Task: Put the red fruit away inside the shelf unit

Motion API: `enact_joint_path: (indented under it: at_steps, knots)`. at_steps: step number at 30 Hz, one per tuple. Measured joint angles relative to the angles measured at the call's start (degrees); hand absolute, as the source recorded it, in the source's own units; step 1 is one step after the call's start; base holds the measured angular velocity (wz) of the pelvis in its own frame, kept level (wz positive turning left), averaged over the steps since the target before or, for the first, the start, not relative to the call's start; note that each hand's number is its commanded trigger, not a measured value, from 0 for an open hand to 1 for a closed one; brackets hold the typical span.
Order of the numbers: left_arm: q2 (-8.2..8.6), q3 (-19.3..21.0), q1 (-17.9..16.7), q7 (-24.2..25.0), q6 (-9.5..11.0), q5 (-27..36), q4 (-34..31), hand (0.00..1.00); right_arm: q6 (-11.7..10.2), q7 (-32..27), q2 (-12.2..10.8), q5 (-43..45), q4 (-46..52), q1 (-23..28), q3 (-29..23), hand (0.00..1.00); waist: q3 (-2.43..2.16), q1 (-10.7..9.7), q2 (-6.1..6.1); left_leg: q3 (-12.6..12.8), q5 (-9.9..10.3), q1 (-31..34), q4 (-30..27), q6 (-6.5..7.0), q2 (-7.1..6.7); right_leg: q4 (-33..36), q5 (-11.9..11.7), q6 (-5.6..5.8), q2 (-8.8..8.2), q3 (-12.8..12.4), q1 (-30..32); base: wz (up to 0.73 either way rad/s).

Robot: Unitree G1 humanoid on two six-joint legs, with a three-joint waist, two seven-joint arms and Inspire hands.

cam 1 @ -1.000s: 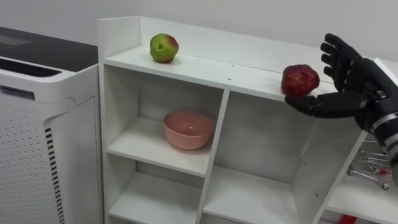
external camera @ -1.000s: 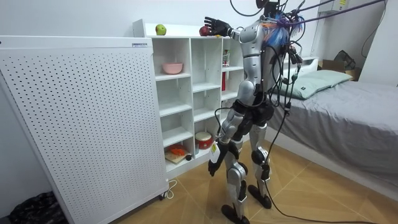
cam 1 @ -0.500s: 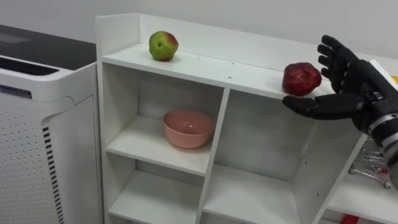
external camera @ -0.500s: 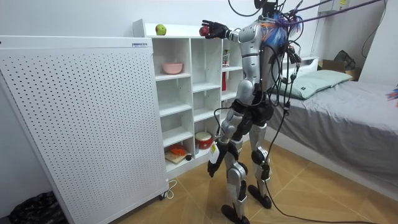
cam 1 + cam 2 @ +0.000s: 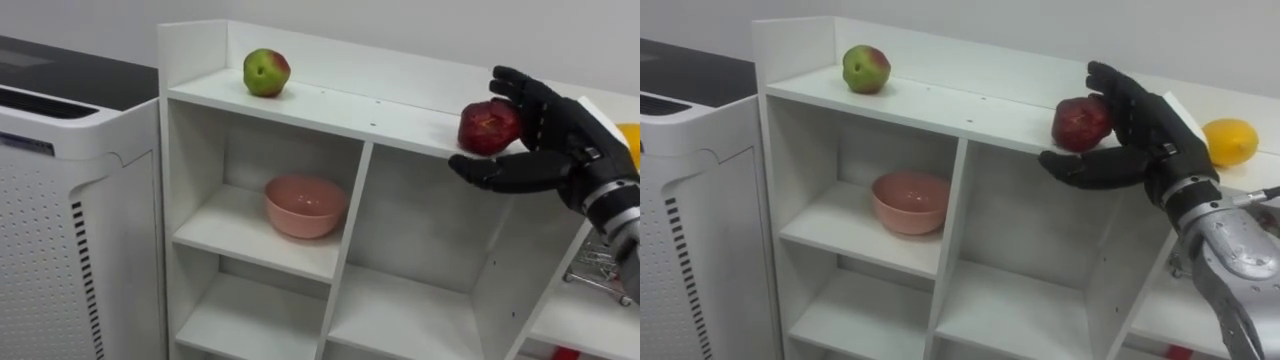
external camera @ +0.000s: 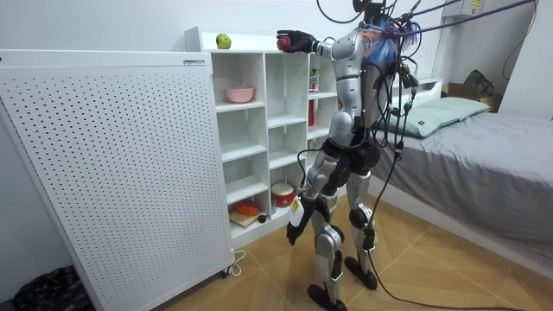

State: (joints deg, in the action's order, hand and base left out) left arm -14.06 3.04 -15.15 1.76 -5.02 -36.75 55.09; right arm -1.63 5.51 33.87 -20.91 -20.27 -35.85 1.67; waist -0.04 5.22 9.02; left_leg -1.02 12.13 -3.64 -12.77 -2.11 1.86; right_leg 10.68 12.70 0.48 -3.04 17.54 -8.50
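One red apple (image 5: 487, 128) sits on the white closet top (image 5: 330, 105), right hand (image 5: 562, 138) spread against it

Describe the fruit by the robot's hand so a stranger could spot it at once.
On the top board of the white open-fronted shelf unit, look toward its right part. The dark red apple sits there, touched by the black right hand; the green-and-red apple lies far left, the yellow fruit farther right.
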Motion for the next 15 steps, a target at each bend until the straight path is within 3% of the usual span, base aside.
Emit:
enact_joint_path:
  at_steps: [15]
  knots:
    - [-0.04, 0.0, 0.0, 0.0, 0.0, 0.0, 0.0, 0.00, -0.1, -1.8, 0.0, 1.1, -0.3, -0.4, 0.0, 1.00, -0.07, 1.2, 0.09, -0.2, 0.0, -0.1, 0.1, 0.00, 0.00, 0.0, 0.0, 0.00, 0.02, 0.2, -0.2, 0.01]
